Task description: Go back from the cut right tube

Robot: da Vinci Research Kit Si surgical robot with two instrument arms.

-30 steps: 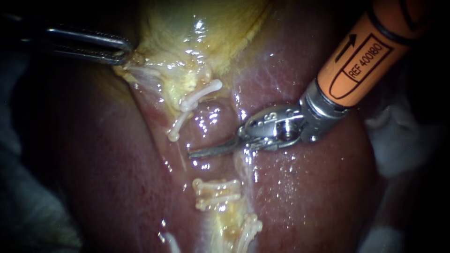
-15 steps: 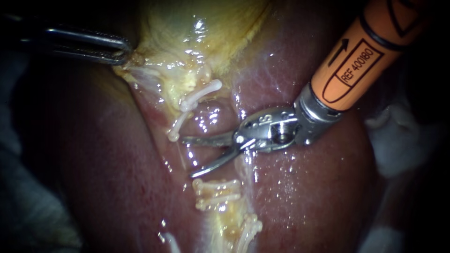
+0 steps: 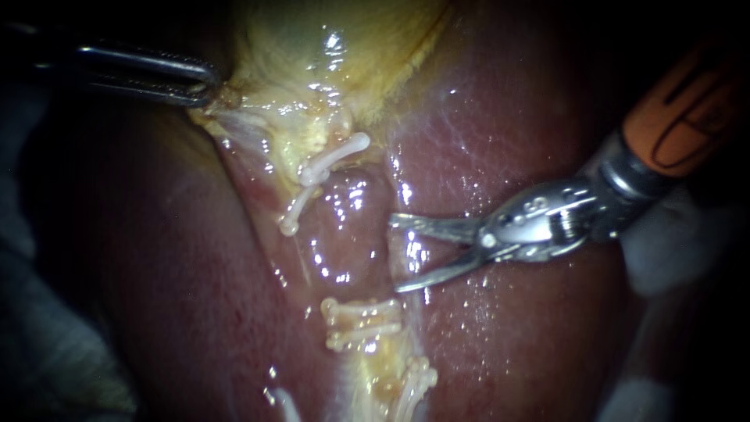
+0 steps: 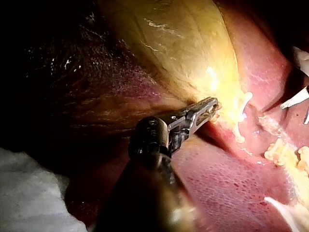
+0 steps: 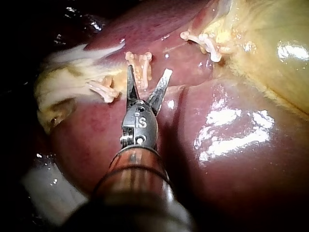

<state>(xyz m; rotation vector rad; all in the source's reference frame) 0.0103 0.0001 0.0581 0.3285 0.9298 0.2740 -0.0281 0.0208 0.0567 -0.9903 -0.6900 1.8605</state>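
**Tube parted; right instrument only just clear of it**

Tube (image 3: 363,325): lies at lower centre of the frame and runs up towards the gallbladder (image 3: 328,47). One pair of clips (image 3: 336,154) sits above centre and another pair (image 3: 361,310) below. Between the pairs is an open gap showing bare, wet liver (image 3: 508,344). The cut reads as complete. Whether this is the right tube cannot be confirmed from the endoscope view.

Right instrument (image 3: 394,254): enters from the right edge, blades spread wide and gripping nothing. The tips point at the gap from just beside its right margin. A thin pale strand of tissue lies between the blades, with no visible grip on it. The right wrist view (image 5: 148,70) confirms the spread blades, with clips just ahead of them.

Left instrument (image 3: 209,94): upper left of the frame, jaws pinched on the gallbladder's lower edge. The left wrist view (image 4: 212,104) shows the same hold.

Assessment: the retreat appears partly made. The blades are off the clipped line but near it. Left to do: draw the shaft further right and bring the blades together clear of the strand.
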